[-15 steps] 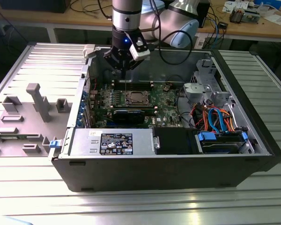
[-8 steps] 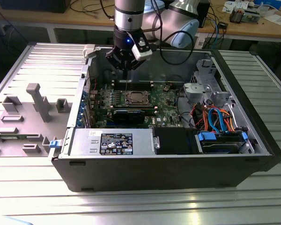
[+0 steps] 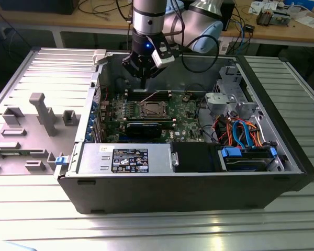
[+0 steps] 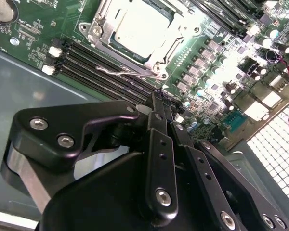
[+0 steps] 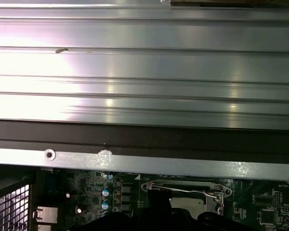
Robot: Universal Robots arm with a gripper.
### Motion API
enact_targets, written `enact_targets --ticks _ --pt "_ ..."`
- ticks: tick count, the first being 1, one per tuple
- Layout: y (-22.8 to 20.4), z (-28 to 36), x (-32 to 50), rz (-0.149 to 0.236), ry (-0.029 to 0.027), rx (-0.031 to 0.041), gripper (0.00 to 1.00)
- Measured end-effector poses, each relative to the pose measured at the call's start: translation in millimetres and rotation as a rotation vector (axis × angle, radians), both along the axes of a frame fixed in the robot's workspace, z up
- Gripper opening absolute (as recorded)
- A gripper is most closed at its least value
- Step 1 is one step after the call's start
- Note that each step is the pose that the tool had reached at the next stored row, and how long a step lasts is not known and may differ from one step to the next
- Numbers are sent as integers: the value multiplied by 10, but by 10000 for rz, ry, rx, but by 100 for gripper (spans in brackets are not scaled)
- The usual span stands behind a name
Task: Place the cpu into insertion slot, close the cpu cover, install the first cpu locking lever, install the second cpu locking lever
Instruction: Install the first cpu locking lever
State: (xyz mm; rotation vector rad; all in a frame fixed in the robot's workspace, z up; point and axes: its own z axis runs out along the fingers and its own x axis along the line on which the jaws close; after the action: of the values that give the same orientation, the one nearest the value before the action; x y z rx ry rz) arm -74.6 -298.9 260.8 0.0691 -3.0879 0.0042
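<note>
CPU [image 4: 137,30], with its pale silvery top, is sitting in the insertion slot [image 3: 150,109] on the green motherboard [image 3: 186,121], well below the gripper [image 3: 143,77] in the exterior view. In the second wrist view the chip is lying just beyond the fingertips [image 4: 158,98], across a few long black memory slots [image 4: 94,67]. Lying around the chip is the cpu cover [image 4: 176,42], a thin metal frame, looking flat over the socket. A bent wire locking lever [image 4: 120,72] is standing open, slanting from a socket corner out over the memory slots, and the same lever [image 5: 183,190] is showing in the first wrist view as a thin bright rod crossing the socket's near side.

Hanging over the open computer case [image 3: 162,183], the gripper is pointing straight down with its black fingers drawn together and nothing held between them. It is touching neither chip, cover nor lever. Towards the exterior view's right of the gripper, orange and blue cables [image 3: 240,130] are lying in the case, and a grey plastic tray [image 3: 26,130] is resting outside the case on the exterior view's left.
</note>
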Motion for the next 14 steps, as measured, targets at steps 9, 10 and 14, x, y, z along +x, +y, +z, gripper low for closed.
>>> enact_targets --ticks 9,10,14 --pt "0 0 148 0 100 1 11" --pt "0 0 161 -1 112 1 11" --pt "-1 -1 226 1 164 2 11"
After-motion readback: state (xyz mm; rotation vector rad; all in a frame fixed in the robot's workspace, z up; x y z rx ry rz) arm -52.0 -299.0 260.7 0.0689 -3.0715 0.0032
